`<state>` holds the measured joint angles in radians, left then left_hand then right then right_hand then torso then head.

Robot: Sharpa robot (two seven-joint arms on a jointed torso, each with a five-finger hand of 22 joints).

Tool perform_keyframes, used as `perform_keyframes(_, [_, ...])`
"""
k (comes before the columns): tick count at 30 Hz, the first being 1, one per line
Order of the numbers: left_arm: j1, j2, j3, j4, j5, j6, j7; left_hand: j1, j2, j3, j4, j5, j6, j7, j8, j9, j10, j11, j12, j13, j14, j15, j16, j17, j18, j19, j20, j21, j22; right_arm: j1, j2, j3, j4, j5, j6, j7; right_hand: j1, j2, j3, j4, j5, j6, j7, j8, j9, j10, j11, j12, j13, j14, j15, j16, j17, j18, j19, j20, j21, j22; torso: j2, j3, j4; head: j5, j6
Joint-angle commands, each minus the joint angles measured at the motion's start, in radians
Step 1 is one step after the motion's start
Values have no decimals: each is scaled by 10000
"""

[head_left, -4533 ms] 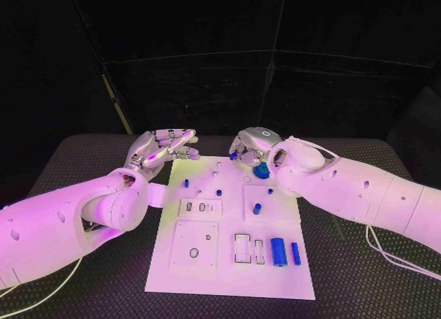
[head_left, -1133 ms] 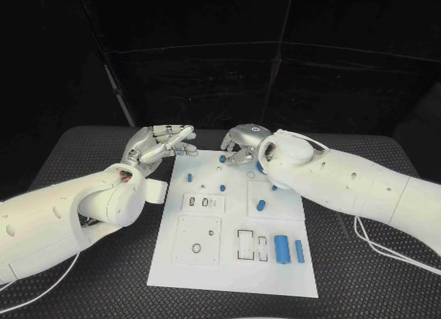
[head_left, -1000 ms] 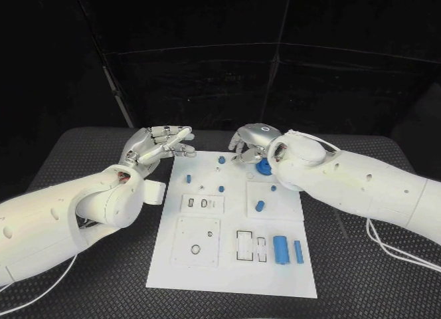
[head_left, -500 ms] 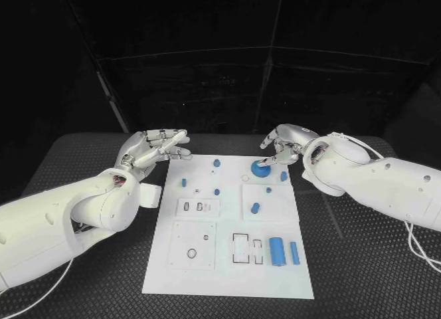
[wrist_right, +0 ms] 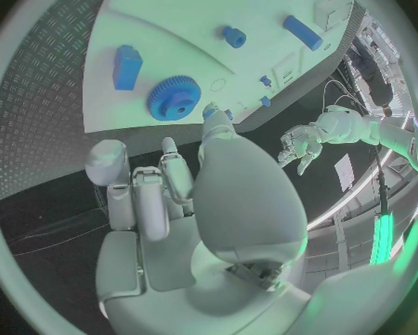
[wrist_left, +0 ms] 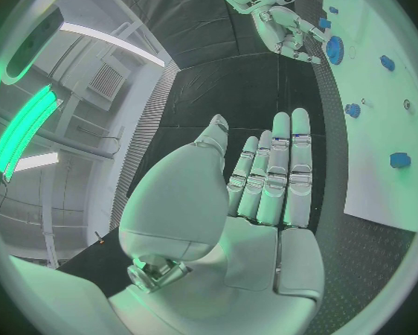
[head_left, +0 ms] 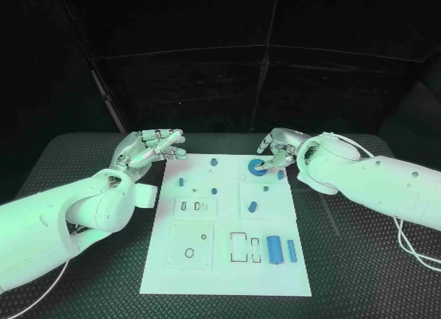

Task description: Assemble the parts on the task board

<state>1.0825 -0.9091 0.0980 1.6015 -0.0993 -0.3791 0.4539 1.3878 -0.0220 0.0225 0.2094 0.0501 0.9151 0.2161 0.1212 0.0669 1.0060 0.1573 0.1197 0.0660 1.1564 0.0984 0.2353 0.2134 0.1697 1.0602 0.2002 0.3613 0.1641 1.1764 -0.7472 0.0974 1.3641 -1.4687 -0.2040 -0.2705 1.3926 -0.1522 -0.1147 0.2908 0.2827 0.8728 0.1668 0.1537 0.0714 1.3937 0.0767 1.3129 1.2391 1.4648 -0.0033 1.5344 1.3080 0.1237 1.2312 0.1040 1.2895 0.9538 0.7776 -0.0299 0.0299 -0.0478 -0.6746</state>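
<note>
The left hand [head_left: 149,147] hovers beside the far left corner of the white rectangular task board [head_left: 220,266], its fingers straight and close together, holding nothing; the left wrist view shows the same hand [wrist_left: 265,179] with the palm bare and the black backdrop beyond the fingertips. Just to the right of this hand, on the board, lie a small blue peg [head_left: 181,181] and a second small blue peg [head_left: 214,161], both apart from the fingers.

Further right, a round blue toothed gear [head_left: 257,167] lies flat on the far end of the board, directly under the fingertips of the right hand [head_left: 281,147]. That hand is released, fingers spread and pointing down over the gear; whether a fingertip touches the gear I cannot tell. In the right wrist view the gear [wrist_right: 175,97] sits just beyond the fingers [wrist_right: 172,175], with a blue rectangular block [wrist_right: 126,67] beside it. Nearer the robot, a blue cylinder [head_left: 274,248] and a thin blue bar [head_left: 291,250] lie side by side, well apart from both hands.
</note>
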Motion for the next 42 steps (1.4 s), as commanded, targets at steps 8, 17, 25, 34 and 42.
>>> perform_keyframes(8, [13,26,11,-21,-50,154,15,108,21,-18,-43,-17,13,51,-18,-15,-1,74,-35,-14,9,31,-54,11,97,39,8,23,3,-45,45,2,-74,-227,515,11,310,271,64,-91,241,79,-53,230,30,154,-17,386,470,874,52,80,1698,-71,12,64,88,82,-1,-7,-12,-12,-38])
perform_keyframes(17, [11,34,11,-35,-50,166,-10,108,21,-18,-43,-17,13,51,-18,-15,-1,74,-35,-14,9,31,-54,11,97,39,8,23,3,-100,92,0,-111,-734,598,117,502,439,81,-198,631,280,-111,386,44,189,-68,516,642,881,14,94,1740,-79,30,33,128,142,-5,-6,-6,-63,-72])
perform_keyframes(25, [10,41,11,-47,-50,174,-15,111,32,-31,-54,-16,20,47,-32,-13,8,73,-50,-12,10,32,-70,27,97,37,10,22,1,-129,174,0,-190,-902,577,135,733,692,145,-382,594,458,-153,492,44,265,-109,642,811,890,-23,110,1789,-90,61,-1,170,208,0,-9,-5,-56,-110])
perform_keyframes(34, [10,44,11,-63,-50,192,-31,111,32,-31,-54,-16,20,47,-32,-13,8,73,-50,-12,10,32,-70,27,97,37,10,22,1,-185,298,0,-268,-1520,632,57,887,800,161,-557,415,523,-164,512,23,308,-122,704,900,902,-36,127,1846,-110,118,-18,223,309,-4,-9,-3,-63,-151])
perform_keyframes(42, [10,41,11,-69,-50,225,-73,118,37,-36,-62,-17,23,47,-40,-13,11,73,-59,-11,9,33,-79,36,98,35,10,21,0,-298,405,-1,-293,-2196,605,-71,956,892,174,-668,331,700,-194,586,32,431,-145,857,1093,913,-53,144,1900,-126,173,-30,271,401,-6,-8,-5,-58,-177])
